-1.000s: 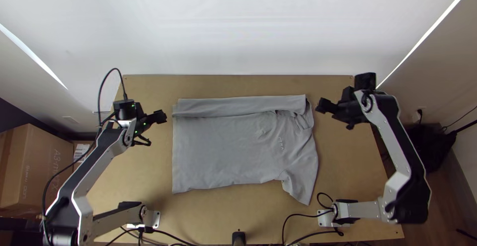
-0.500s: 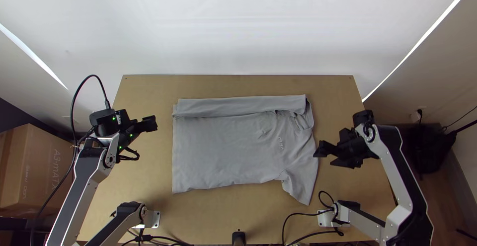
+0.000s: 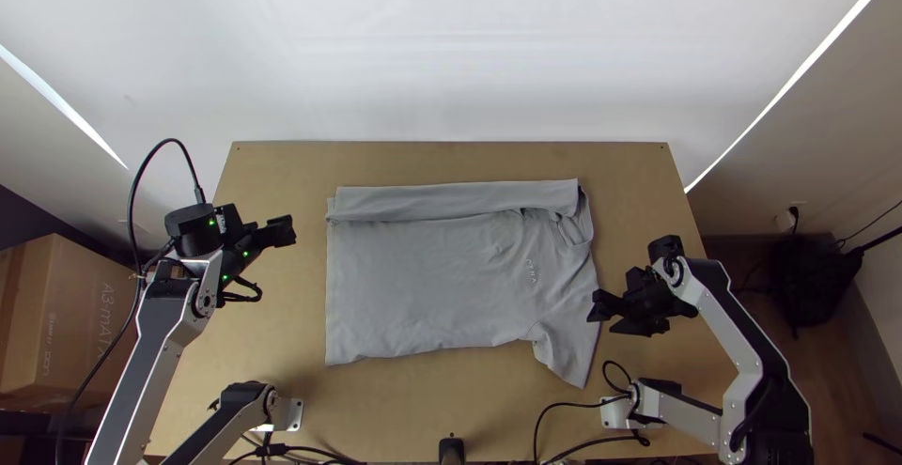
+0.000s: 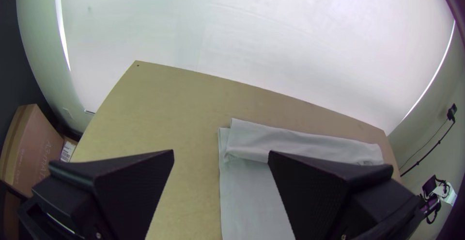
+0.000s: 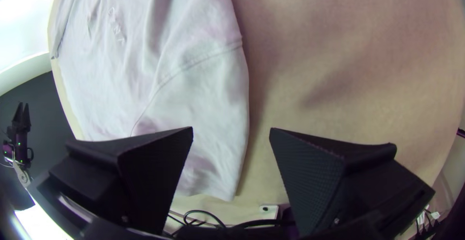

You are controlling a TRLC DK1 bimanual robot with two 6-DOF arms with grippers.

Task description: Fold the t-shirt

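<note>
shirt lies on the table, long axis along the far edge, hem toward the left edge, sleeve toward the near edge. left fingers, apart, beyond the hem; right fingers, apart, by the sleeve.

Silver-edged arms have black joints and a looping black cable (tiny green lights, too).
</note>
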